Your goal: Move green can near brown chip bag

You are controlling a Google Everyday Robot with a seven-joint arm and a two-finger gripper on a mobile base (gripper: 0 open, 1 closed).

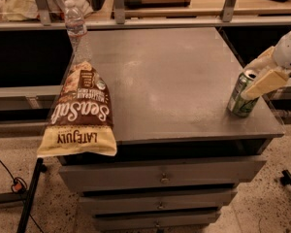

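Observation:
The green can stands near the front right corner of the grey cabinet top. My gripper comes in from the right edge of the camera view and sits at the can's top, with a cream part lying across the can's upper right side. The brown chip bag lies at the front left corner, far to the left of the can, with its cream-yellow lower band hanging over the front edge.
A clear plastic water bottle stands at the left edge behind the bag. A shelf rail with metal uprights runs along the back. Drawers sit below the top. A cable lies on the floor at the left.

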